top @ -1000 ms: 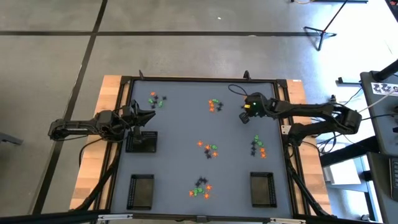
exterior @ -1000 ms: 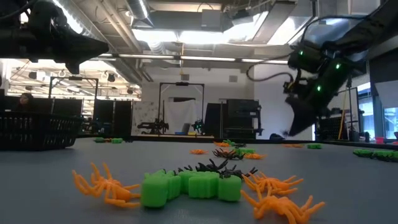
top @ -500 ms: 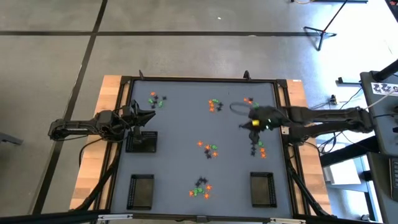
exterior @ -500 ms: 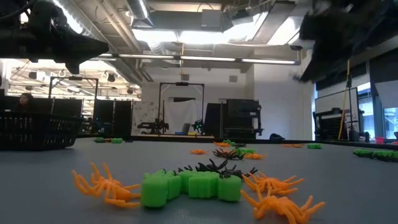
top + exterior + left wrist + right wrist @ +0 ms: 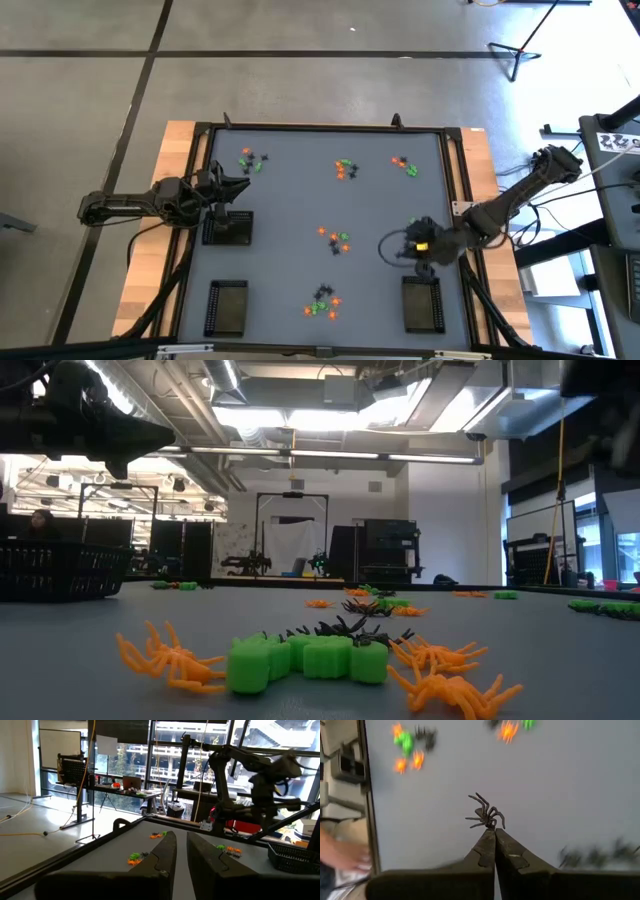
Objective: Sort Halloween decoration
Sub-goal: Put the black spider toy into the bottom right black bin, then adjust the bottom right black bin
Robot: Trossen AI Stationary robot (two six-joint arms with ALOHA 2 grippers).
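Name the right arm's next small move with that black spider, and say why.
Probably carry on toward the black tray just ahead and open over it. The right gripper has its jaws shut on a black spider, and from above it sits just short of that tray. The left gripper waits above another tray.

blurred black trinkets (image 5: 600, 855), cropped hand (image 5: 342, 855)

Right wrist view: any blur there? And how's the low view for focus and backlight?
Right wrist view: gripper and black spider sharp; orange and green trinkets smeared, as is a person's hand at the edge. Low view: near green trinkets crisp; ceiling lights blown out, left arm a dark silhouette, right arm a blurred dark shape.
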